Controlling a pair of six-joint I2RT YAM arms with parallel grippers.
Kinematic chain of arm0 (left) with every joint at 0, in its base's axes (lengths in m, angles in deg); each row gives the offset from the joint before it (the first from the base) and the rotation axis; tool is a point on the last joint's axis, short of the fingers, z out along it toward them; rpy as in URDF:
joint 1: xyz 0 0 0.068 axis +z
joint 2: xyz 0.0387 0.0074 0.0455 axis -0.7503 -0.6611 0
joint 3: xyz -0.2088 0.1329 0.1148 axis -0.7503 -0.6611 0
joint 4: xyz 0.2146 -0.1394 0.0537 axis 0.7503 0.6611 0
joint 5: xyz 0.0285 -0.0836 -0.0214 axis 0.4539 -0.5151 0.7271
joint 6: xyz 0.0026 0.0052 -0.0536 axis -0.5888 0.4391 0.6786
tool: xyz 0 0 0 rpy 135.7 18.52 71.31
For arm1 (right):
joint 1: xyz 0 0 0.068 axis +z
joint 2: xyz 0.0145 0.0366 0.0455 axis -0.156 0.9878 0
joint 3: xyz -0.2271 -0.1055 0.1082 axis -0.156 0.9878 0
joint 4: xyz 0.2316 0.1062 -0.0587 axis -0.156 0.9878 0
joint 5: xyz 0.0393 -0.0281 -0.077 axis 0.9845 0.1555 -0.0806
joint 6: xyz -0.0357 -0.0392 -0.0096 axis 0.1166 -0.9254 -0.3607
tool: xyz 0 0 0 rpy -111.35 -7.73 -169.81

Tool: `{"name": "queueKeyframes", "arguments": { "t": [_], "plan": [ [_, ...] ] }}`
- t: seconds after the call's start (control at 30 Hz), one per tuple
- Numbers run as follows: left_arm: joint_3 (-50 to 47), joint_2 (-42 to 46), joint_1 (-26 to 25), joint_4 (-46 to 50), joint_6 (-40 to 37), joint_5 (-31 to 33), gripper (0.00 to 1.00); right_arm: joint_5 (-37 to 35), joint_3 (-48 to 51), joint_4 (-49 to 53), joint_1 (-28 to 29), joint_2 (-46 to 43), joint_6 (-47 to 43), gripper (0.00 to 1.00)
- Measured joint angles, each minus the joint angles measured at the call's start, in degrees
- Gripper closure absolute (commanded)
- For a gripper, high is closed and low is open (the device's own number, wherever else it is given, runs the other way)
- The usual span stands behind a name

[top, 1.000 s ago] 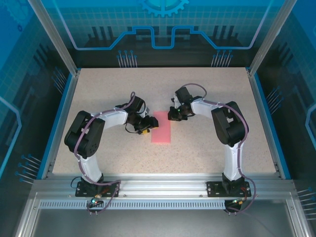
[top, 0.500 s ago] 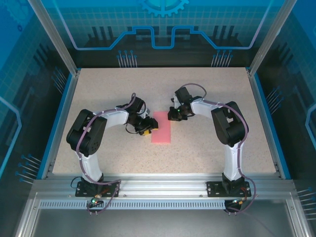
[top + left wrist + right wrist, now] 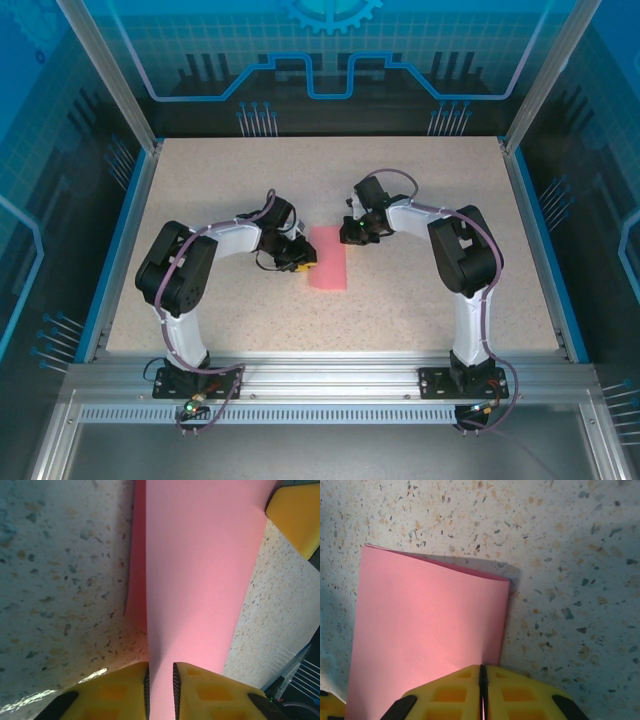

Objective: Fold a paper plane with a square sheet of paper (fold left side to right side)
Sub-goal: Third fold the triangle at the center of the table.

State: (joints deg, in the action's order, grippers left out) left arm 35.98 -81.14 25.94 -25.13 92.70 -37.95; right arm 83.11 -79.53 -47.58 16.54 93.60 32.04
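The square sheet of paper [image 3: 327, 258] lies folded in half as a narrow salmon-pink strip in the middle of the table. My left gripper [image 3: 305, 264] is at the strip's left edge. In the left wrist view its yellow fingers [image 3: 120, 690] stand a narrow gap apart, and the pink paper [image 3: 200, 580] shows between them. The top layer's edge is lifted slightly off the lower one. My right gripper [image 3: 345, 238] is at the far right part of the strip. Its jaws [image 3: 481, 672] are shut, with the tips down on the paper [image 3: 430, 620] close to the folded edge.
The speckled tabletop [image 3: 420, 190] spreads wide around the strip. Blue side rails [image 3: 530, 230] and the front aluminium frame [image 3: 330, 375] bound it. A yellow finger of the right gripper [image 3: 295, 520] shows at the strip's far end in the left wrist view.
My left gripper has slid a little right onto the strip's left edge and its jaws have narrowed. The right arm has not moved, and the paper's near left part has lifted a little.
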Motion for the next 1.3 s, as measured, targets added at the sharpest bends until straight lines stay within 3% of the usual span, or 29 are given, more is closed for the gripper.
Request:
{"name": "queueKeyframes", "arguments": {
  "t": [0.27,0.5,0.63,0.8,1.0,1.3],
  "plan": [
    [0.0,0.0,0.0,0.2,1.2,0.0,0.96,-1.9,4.2,-3.0,0.4,-3.7,-1.8,0.63],
    [0.0,0.0,0.0,0.7,3.4,-0.7,0.98,-6.9,15.2,-6.8,1.1,-18.1,-6.2,0.45],
    [0.0,0.0,0.0,0.7,4.4,-2.0,0.99,-8.9,22.4,-9.8,4.7,-27.1,-9.5,0.35],
    [0.0,0.0,0.0,0.9,5.3,-3.2,0.99,-10.5,30.9,-13.9,13.4,-32.9,-13.2,0.31],
    [0.2,0.0,0.0,1.0,5.6,-4.1,0.99,-14.3,35.4,-16.2,23.7,-33.3,-17.0,0.24],
    [0.7,0.0,0.0,1.4,5.6,-4.7,0.99,-19.0,30.9,-18.2,27.5,-25.6,-20.9,0.27]
  ]
}}
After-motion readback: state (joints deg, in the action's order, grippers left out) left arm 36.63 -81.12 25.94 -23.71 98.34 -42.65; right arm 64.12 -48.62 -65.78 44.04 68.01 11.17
